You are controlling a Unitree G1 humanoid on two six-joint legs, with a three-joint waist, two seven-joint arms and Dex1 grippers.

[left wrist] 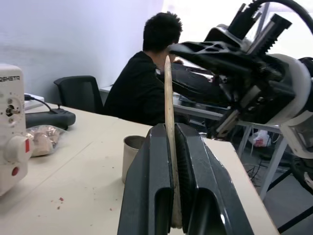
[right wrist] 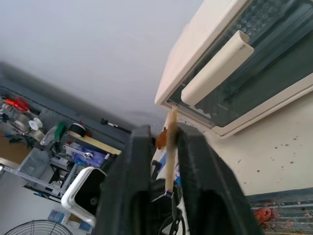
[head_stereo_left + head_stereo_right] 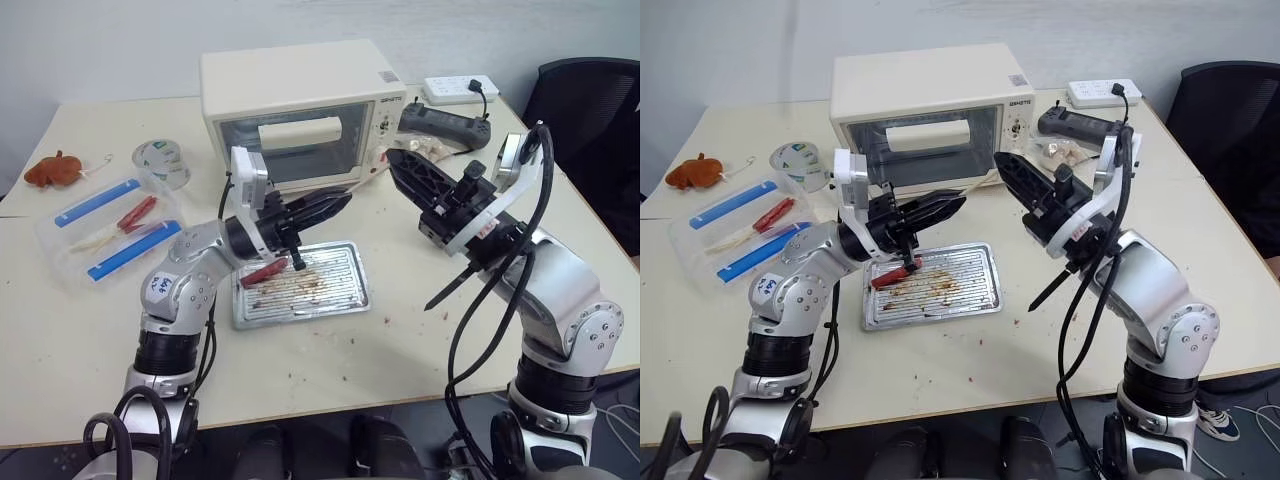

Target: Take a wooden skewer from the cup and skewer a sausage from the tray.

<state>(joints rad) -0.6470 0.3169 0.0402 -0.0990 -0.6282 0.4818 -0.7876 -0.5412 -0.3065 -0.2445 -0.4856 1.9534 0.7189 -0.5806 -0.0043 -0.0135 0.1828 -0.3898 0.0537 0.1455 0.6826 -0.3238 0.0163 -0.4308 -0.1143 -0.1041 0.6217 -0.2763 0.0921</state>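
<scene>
Skewer (image 1: 169, 127) clamped in left gripper (image 3: 335, 206), over tray's far edge (image 3: 330, 248).

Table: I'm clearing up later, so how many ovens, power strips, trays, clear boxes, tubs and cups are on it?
Toaster oven: 1
Power strip: 1
Metal tray: 1
Clear box: 1
Plastic tub: 1
Metal cup: 1
Total: 6

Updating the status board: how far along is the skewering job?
Done: the wooden skewer is out of the cup. In hand: the left claw is shut on it, and the right claw stands open around it. Left: the sausage lies unpierced on the tray.
</scene>
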